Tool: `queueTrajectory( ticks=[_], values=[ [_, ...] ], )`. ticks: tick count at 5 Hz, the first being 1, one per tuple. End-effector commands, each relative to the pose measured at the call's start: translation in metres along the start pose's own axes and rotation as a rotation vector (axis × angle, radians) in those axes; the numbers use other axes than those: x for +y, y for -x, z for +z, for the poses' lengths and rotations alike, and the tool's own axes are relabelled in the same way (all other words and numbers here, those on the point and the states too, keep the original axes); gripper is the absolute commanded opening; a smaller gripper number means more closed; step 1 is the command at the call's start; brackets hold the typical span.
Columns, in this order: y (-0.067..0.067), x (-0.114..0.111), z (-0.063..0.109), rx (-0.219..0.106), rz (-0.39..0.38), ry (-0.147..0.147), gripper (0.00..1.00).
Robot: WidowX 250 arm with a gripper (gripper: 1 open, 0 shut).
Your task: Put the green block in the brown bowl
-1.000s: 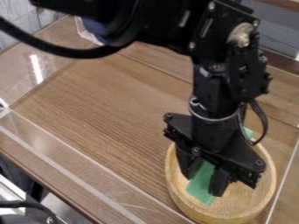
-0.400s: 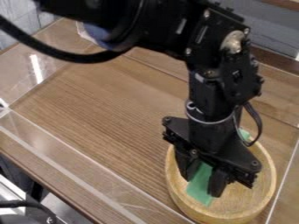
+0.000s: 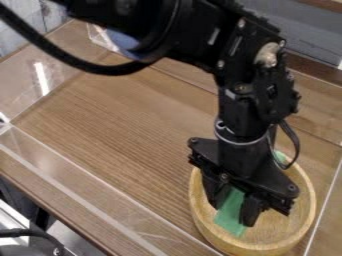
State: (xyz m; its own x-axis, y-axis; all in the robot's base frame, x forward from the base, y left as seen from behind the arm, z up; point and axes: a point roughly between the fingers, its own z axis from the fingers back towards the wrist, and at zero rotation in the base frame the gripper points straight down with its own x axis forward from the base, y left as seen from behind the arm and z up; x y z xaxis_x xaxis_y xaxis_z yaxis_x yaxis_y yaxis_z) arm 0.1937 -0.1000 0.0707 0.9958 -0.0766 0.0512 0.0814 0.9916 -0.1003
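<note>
The brown bowl [image 3: 214, 228] sits at the near right of the table, a shallow round dish of light tan wood with a thick rim. My black gripper [image 3: 245, 201] points straight down into it, shut on the green block [image 3: 237, 214]. The block is a mint-green bar, held slanting between the fingers with its lower end down inside the bowl. Whether that end touches the bowl's floor I cannot tell. The gripper body hides the block's upper part and much of the bowl's inside.
The wooden tabletop [image 3: 120, 120] stretches to the left and back. A clear plastic wall [image 3: 54, 160] runs along the table's near-left edge. A black cable [image 3: 283, 155] hangs beside the wrist. The arm [image 3: 174, 35] reaches across the top of the view.
The gripper with the green block has sunk very slightly into the bowl; otherwise nothing has visibly changed.
</note>
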Motion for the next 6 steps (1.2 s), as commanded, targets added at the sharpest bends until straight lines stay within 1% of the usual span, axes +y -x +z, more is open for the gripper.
queueTrajectory(
  ticks=[1,5,6],
  values=[
    [-0.007,0.0,0.002,-0.027,0.016,0.017,0.0],
    [-0.012,0.0,-0.009,-0.017,0.048,0.034,0.0],
    [-0.014,0.001,-0.009,-0.015,0.056,0.038,1.0]
  ],
)
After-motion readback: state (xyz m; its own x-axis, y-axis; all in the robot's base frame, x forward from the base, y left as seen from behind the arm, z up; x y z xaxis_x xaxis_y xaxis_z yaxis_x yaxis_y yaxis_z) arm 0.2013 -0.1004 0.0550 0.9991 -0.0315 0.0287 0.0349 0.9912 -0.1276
